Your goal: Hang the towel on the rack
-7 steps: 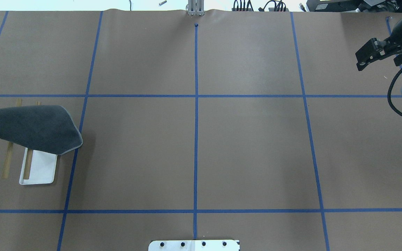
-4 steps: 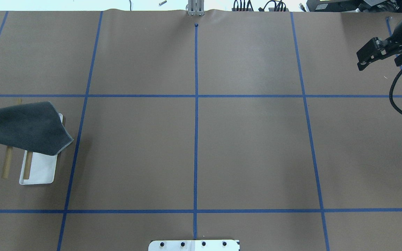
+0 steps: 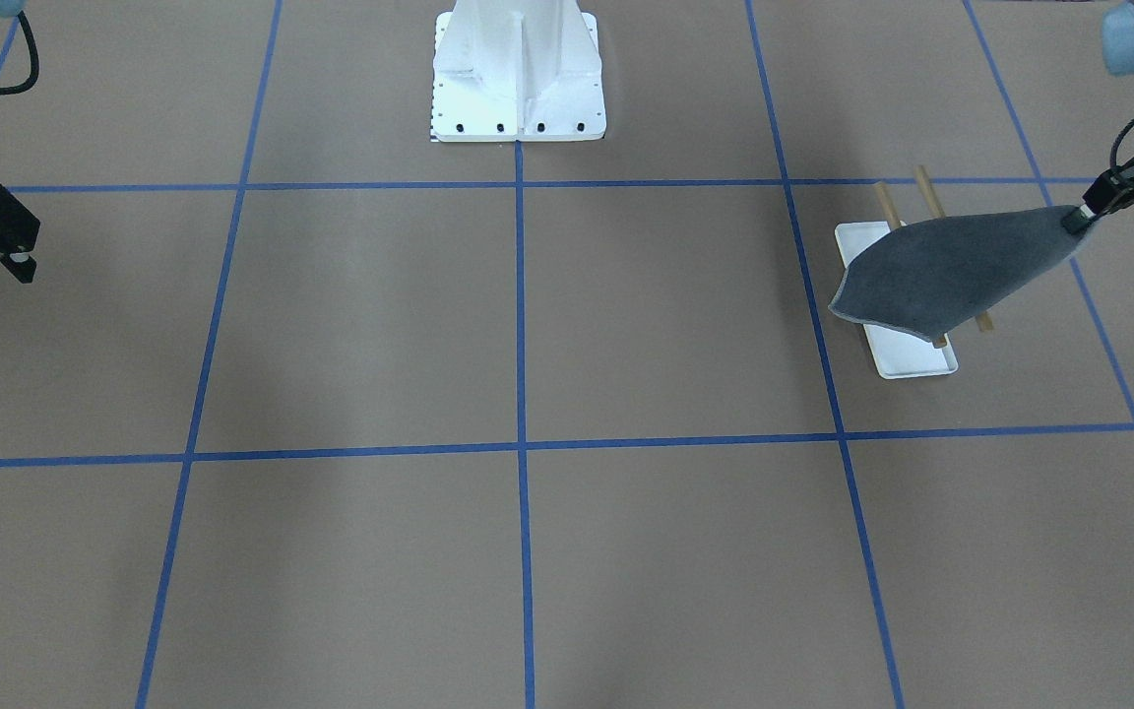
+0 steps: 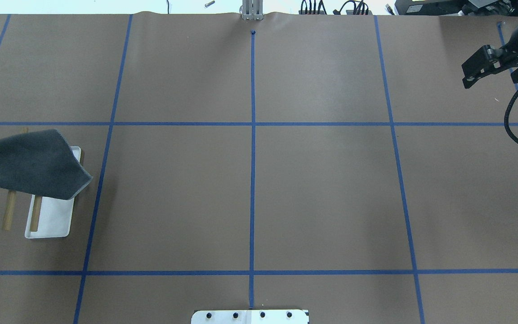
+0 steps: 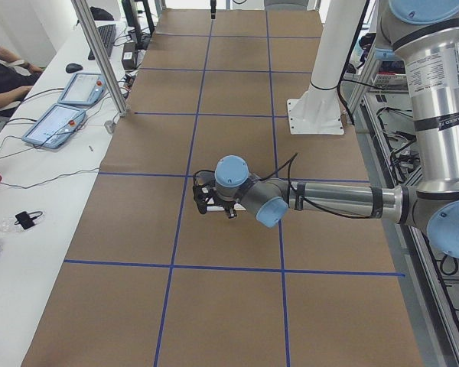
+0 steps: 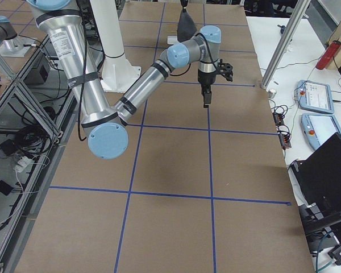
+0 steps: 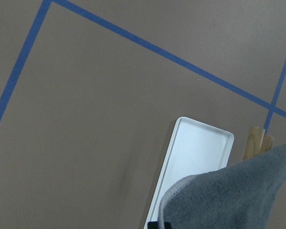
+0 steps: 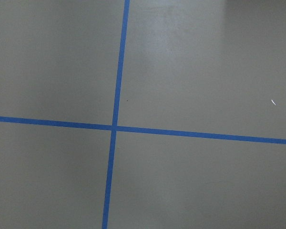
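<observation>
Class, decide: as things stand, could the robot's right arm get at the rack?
Doubtful. The right gripper hangs across the whole table from the rack, and the towel, held by the left gripper, hangs over most of its rods.

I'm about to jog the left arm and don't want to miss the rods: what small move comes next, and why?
Probably lower the left gripper a little and open its grip. It pinches one corner of the towel, which stretches across the rack, but whether the cloth rests on it is unclear. Lowering should lay it down.
</observation>
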{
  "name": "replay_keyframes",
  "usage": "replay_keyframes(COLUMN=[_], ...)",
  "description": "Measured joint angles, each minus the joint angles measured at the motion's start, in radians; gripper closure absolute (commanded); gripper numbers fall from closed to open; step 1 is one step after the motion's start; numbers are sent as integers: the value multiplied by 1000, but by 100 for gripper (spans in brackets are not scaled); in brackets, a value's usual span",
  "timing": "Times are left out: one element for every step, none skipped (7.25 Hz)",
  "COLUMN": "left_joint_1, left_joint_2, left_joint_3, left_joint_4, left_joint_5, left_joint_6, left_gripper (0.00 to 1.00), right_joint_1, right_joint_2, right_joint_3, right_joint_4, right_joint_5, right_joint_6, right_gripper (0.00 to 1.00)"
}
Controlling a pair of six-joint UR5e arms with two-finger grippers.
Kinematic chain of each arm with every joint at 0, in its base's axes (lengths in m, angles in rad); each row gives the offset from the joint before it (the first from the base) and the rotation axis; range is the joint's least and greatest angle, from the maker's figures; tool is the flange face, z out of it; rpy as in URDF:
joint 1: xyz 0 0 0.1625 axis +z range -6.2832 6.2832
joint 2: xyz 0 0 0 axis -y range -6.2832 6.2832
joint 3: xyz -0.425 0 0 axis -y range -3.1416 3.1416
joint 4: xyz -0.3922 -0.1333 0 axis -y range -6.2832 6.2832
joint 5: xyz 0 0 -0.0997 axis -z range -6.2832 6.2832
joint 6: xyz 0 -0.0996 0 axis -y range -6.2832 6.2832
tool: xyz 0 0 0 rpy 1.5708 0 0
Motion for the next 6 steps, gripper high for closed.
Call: replay_keyframes(left_joint_1=[0, 0, -1, -1, -1, -10], left_joint_2=[5, 14, 19, 24, 23, 18], left_joint_3=[6, 14, 25, 31, 43, 68], left_joint_4=[-10, -36, -64, -83, -90, -89], left_joint_5=[16, 48, 80, 134, 208, 254], left_joint_6=[3, 5, 7, 9, 31, 110], left_gripper=[1, 1, 1, 1, 1, 1], right_joint_1=[9, 22, 28, 29, 30, 35], right_joint_2=[0, -2, -11, -32, -71, -106], right_joint_3=[0, 0, 3, 8, 12, 11], right_joint_4=[0, 0, 1, 2, 3, 6], right_joint_5=[-1, 0, -4, -13, -23, -27], right_joint_6=[2, 2, 0, 0, -2, -4], right_gripper=[0, 0, 0, 0, 0, 0])
